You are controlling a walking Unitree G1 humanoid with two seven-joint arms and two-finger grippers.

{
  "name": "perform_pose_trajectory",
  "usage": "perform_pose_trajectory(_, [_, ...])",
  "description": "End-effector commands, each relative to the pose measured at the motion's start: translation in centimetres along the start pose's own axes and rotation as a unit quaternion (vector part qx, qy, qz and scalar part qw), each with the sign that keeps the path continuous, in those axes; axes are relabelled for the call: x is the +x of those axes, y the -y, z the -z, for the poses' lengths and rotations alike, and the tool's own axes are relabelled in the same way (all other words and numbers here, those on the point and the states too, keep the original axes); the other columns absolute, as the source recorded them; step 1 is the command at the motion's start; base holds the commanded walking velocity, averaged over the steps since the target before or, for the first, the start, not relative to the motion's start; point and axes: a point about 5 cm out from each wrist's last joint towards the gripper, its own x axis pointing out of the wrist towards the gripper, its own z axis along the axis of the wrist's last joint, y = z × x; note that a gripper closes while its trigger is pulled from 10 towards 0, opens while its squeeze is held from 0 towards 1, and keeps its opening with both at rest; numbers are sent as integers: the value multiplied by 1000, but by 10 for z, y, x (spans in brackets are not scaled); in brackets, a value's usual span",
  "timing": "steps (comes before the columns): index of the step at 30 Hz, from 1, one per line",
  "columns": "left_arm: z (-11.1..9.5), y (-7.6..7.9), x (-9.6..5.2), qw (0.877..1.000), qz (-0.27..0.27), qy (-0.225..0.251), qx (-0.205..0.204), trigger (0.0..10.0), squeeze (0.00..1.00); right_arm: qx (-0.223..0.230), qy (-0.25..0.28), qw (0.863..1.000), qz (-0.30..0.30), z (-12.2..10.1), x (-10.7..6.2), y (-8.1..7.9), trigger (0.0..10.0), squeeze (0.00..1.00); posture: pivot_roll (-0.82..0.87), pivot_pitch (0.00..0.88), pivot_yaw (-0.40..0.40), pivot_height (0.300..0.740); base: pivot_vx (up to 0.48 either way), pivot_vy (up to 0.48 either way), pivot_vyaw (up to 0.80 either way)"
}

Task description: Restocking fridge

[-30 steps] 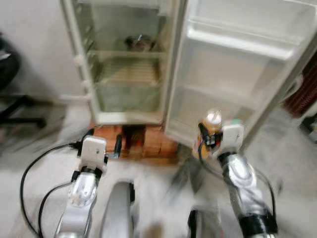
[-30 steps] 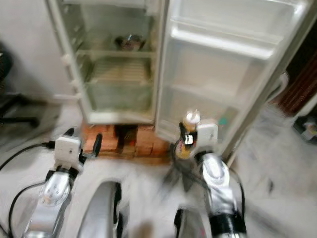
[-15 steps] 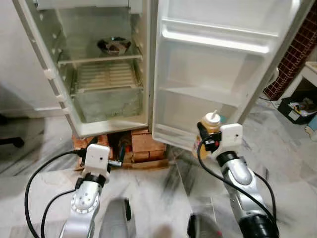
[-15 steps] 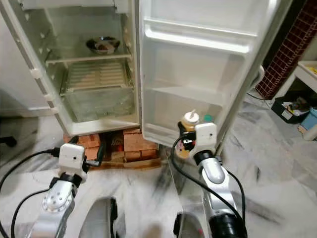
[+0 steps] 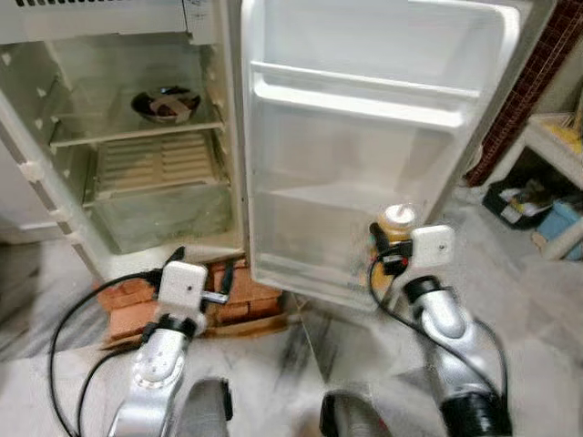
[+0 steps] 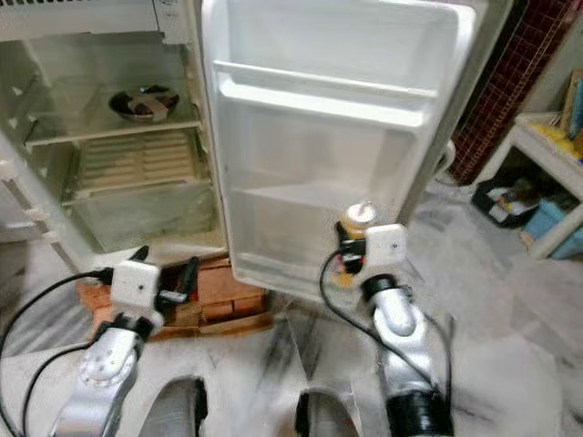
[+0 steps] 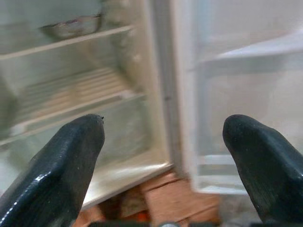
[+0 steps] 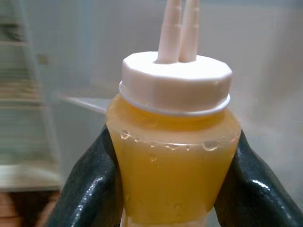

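Observation:
The fridge (image 5: 137, 164) stands open before me, its white door (image 5: 364, 155) swung out to the right with bare shelves. My right gripper (image 5: 387, 259) is shut on a yellow sauce bottle (image 8: 173, 161) with a white nozzle cap, held upright in front of the door's lowest shelf (image 5: 310, 273). The bottle (image 5: 394, 228) sits between both black fingers (image 8: 90, 189). My left gripper (image 5: 196, 273) is open and holds nothing, low in front of the fridge's bottom edge; its fingertips (image 7: 61, 165) frame the fridge interior.
A dark bowl (image 5: 164, 105) rests on the upper fridge shelf, above a slatted shelf (image 5: 155, 164) and a crisper drawer. Bricks (image 5: 137, 305) prop the fridge on the marble floor. A white shelf unit and boxes (image 5: 537, 209) stand at the right.
The camera has shifted, so the fridge and door now sit further left and closer. The right gripper still carries the bottle, now nearer the door's lower shelf. The left gripper stays open.

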Motion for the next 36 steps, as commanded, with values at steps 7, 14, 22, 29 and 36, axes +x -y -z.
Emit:
perform_pose_trajectory(7, [-2, 9, 1, 1000, 11, 4, -6, 10000, 0, -25, 12, 1000, -4, -7, -1, 10, 10000, 0, 25, 11, -48, 626, 214, 0, 454])
perform_pose_trajectory(14, [-2, 9, 2, 1000, 8, 4, -7, 10000, 0, -19, 12, 1000, 0, -7, 1, 11, 10000, 0, 25, 11, -49, 626, 180, 0, 535])
perform_pose_trajectory(22, [-3, 11, 2, 1000, 14, 7, -5, 10000, 0, -14, 13, 1000, 3, -7, 1, 12, 10000, 0, 25, 10, -50, 626, 178, 0, 0])
perform_pose_trajectory(29, [-2, 11, 3, 1000, 15, 6, -4, 10000, 0, -14, 13, 1000, 2, -7, 2, 11, 10000, 0, 26, 8, -51, 626, 307, 0, 0])
perform_pose_trajectory(36, [-2, 12, 3, 1000, 18, 6, -5, 10000, 0, -15, 14, 1000, 3, -7, 2, 12, 10000, 0, 24, 2, -50, 626, 344, 0, 0])
